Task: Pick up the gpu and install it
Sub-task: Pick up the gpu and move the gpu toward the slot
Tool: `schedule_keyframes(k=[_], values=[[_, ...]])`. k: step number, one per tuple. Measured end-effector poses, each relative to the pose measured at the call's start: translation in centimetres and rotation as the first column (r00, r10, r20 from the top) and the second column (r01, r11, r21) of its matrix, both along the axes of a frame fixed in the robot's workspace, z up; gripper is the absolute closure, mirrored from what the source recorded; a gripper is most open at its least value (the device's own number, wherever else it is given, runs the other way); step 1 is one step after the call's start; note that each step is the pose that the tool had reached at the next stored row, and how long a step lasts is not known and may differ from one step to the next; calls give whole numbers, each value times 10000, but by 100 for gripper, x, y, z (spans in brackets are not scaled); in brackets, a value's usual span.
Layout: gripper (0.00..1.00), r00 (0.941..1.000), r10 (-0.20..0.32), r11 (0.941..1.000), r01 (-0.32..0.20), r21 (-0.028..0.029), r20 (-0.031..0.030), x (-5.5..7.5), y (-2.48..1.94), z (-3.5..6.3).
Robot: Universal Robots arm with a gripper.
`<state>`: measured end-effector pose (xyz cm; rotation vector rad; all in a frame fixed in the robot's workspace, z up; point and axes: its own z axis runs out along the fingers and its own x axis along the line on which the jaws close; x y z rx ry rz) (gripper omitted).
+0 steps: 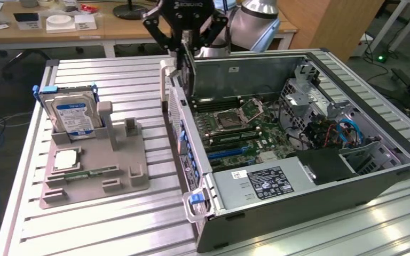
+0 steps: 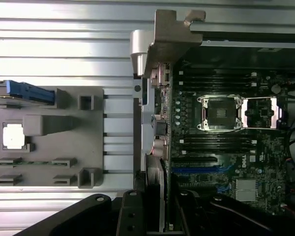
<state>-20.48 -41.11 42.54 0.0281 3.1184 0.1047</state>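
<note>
The gpu (image 1: pixel 187 66) hangs upright as a thin dark card with a pale metal edge. My gripper (image 1: pixel 185 38) is shut on its top. It hovers over the rear wall of the open computer case (image 1: pixel 376 176), at the exterior view's left side of the case. In the wrist view the gpu (image 2: pixel 157 182) appears edge-on between the dark fingers (image 2: pixel 132 211), just above the case's rear edge. The motherboard (image 2: pixel 221 147) and its blue expansion slot (image 2: pixel 194 169) lie right beside that edge.
A grey fixture tray (image 1: pixel 119 170) on the slatted metal table holds an upright silver hard drive (image 1: pixel 73 117), a processor chip (image 1: pixel 66 159) and a green memory stick (image 1: pixel 91 173). Inside the case are the open processor socket (image 1: pixel 237 114), the power supply (image 1: pixel 258 184) and cables (image 1: pixel 340 133).
</note>
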Motion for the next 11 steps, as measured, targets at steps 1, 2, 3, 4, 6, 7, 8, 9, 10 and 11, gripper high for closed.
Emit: schedule_keyframes(k=[1, 2, 3, 4, 6, 7, 8, 9, 10, 11], values=[[73, 10000, 1, 10000, -1, 0, 0, 45, 0, 0], [73, 10000, 3, 10000, -3, 0, 0, 95, 0, -1], [73, 10000, 1, 10000, -1, -1, 0, 139, 0, -1], [73, 10000, 1, 10000, -1, -1, -1, 184, 0, -1], [73, 10000, 3, 10000, -3, -1, -1, 275, 0, -1], [73, 10000, 2, 10000, -2, -1, 0, 319, 0, -2], [73, 10000, 1, 10000, -1, -1, 0, 364, 0, -2], [73, 10000, 0, 10000, 0, -1, -1, 412, 0, -3], [73, 10000, 3, 10000, -3, -1, 0, 457, 0, -3], [73, 10000, 1, 10000, -1, -1, 0, 502, 0, -3]])
